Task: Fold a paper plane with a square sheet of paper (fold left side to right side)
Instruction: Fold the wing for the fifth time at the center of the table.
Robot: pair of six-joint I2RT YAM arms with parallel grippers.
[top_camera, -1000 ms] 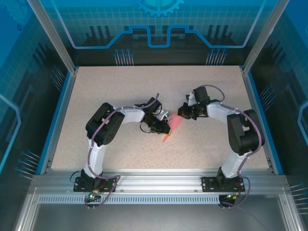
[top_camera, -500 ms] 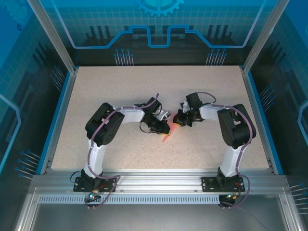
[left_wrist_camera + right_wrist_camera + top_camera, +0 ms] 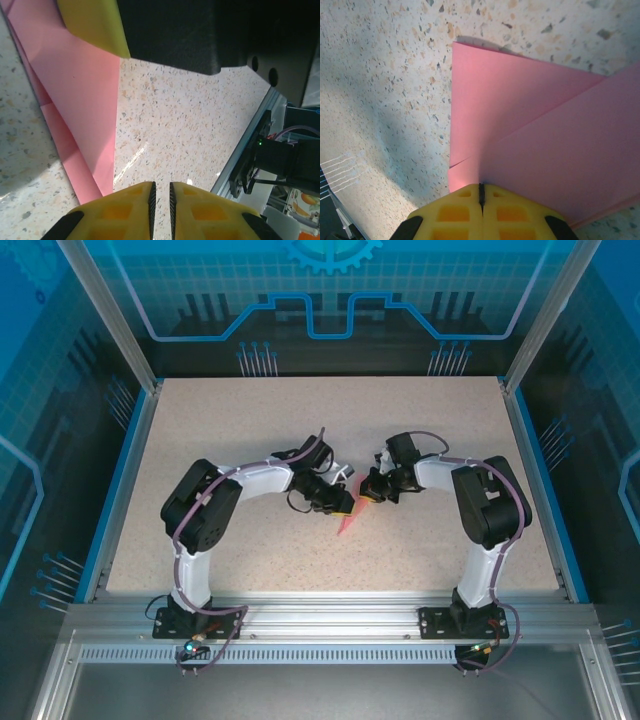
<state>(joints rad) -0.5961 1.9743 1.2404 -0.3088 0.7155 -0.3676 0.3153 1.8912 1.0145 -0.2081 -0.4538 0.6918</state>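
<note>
**Paper plane [image 3: 348, 520] part-folded at mid-worktop [image 3: 250, 420]: crease could skew**

Left pincer [image 3: 160, 194] is barely parted, grasping nothing, just beside the pink folds. Right pincer [image 3: 481, 192] is clenched, with its tips pressing the paper flat. If that press drags sideways or lifts, the thin layers could shift and spoil the crease.

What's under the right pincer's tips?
The folded pink paper, lying on the speckled table. The shut right pincer covers part of the paper, so its folds there are hidden.
</note>
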